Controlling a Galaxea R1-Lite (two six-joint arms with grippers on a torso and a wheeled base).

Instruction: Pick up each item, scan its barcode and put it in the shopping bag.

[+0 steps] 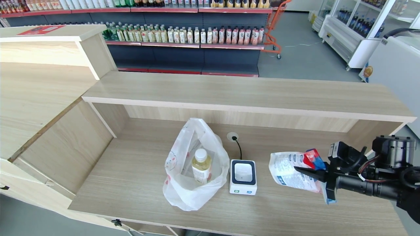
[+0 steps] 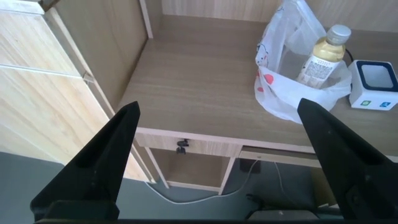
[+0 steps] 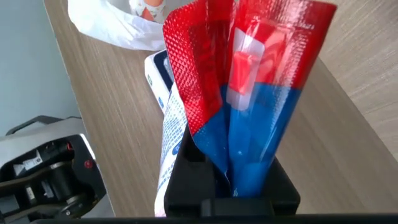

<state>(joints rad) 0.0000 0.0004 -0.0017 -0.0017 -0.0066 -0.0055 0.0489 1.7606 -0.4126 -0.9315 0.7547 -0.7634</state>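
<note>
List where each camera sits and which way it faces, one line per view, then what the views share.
Head view: on the head, looking forward and down at the counter; the right gripper, shut on a packet, shows at right.
Left wrist view: off the counter's near left edge, facing across it; its open fingers frame the scene.
Right wrist view: looks past its own gripper at the gripped packet, counter below.
Shared: the shopping bag and scanner appear in all three.

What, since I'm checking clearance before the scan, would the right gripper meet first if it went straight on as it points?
Probably the scanner: the right gripper, shut on the snack pouch, points toward it. Height is unclear; it might pass above and reach the shopping bag.
</note>
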